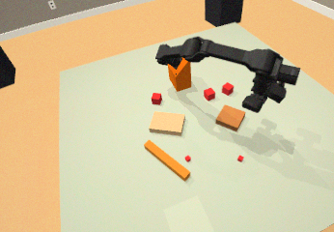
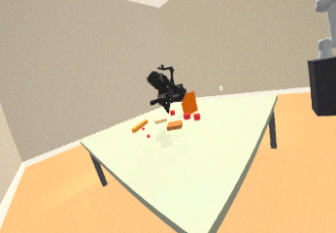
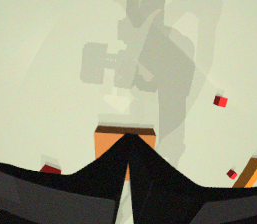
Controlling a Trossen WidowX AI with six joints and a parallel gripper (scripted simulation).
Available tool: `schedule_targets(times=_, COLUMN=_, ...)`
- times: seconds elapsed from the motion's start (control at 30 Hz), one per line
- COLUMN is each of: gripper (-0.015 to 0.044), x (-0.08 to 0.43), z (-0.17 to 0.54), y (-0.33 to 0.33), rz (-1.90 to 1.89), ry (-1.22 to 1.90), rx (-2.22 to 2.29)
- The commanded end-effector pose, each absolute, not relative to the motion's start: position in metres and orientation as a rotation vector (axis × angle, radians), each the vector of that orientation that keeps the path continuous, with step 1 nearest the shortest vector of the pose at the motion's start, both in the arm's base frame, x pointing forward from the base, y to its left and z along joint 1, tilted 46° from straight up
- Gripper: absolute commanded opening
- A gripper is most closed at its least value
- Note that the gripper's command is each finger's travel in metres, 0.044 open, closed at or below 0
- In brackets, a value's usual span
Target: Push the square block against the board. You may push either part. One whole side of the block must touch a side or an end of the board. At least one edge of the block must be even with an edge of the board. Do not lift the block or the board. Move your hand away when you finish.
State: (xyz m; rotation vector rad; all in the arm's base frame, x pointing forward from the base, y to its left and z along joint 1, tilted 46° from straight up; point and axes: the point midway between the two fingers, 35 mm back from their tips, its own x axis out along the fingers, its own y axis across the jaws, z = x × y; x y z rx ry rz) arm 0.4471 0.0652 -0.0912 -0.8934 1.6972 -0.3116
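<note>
A squarish orange-brown block (image 1: 231, 117) (image 2: 175, 125) (image 3: 105, 144) lies flat on the table. A long, narrow orange board (image 1: 167, 159) (image 2: 140, 125) (image 3: 250, 173) lies flat well apart from it, beyond a cream rectangular block (image 1: 167, 122) (image 2: 160, 120). The cream block touches neither. My gripper (image 1: 253, 104) (image 2: 168, 111) (image 3: 130, 139) is shut and empty. Its tips hang over the orange-brown block and cover part of it in the wrist view. They do not touch it. The cream block is not visible in the wrist view.
A tall orange notched piece (image 1: 180, 79) (image 2: 189, 103) stands near the arm's base. Red cubes (image 1: 208, 94) (image 1: 228, 89) (image 1: 156, 99) lie near it. Two tiny red cubes (image 1: 188, 159) (image 1: 240, 159) (image 3: 220, 101) (image 3: 231, 174) lie on the board's side of the table (image 2: 194, 177).
</note>
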Motion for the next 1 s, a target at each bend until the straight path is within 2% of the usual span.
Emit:
schedule_targets(times=0.0, gripper=0.0000, x=0.446, z=-0.093, y=0.064, rz=-0.314, ry=1.705, rx=-0.885)
schedule_targets(times=0.67, gripper=0.0000, x=0.447, z=-0.092, y=0.064, rz=-0.317, ry=1.698, rx=-0.889)
schedule_targets(times=0.97, gripper=0.0000, x=0.453, z=-0.072, y=0.033, rz=-0.539, ry=1.606, rx=-0.672)
